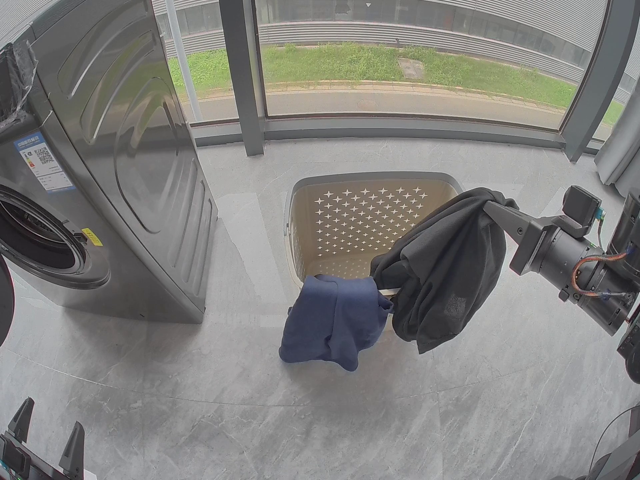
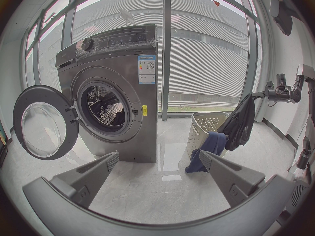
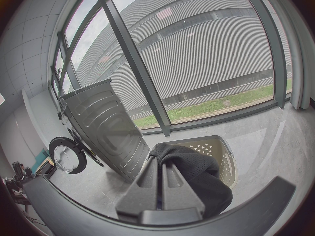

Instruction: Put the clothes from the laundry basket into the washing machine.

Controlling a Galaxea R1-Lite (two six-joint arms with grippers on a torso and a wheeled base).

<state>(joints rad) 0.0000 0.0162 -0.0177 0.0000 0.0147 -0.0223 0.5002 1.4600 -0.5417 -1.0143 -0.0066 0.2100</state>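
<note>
Starting from the nearest point, the left end effector [image 2: 157,156] hangs low above the floor [image 1: 200,381] with its two fingers spread wide and nothing between them. A little farther, a blue garment [image 1: 333,318] is draped over the near rim of the laundry basket [image 1: 373,183], and most of it hangs outside, down toward the floor. Just beside it, the right end effector [image 3: 159,161] has its fingers pressed together on one bunched edge of a black garment [image 1: 447,268]. This garment hangs in the air over the right side of the basket, and its lower folds are close to the blue one, maybe touching it. The visible inside of the basket has no other clothes in it. To the robot's left stands the washing machine [image 1: 133,168], well apart from the basket, with its round door [image 2: 42,125] swung fully open. Something dark sits in the drum [image 2: 105,110], but I cannot tell if it is clothing or only shadow. In my judgement the task is somewhere in the middle or later: the black garment is lifted but not yet carried to the drum, and the blue garment is not yet picked up. Behind everything is the large window [image 1: 400,48].
</note>
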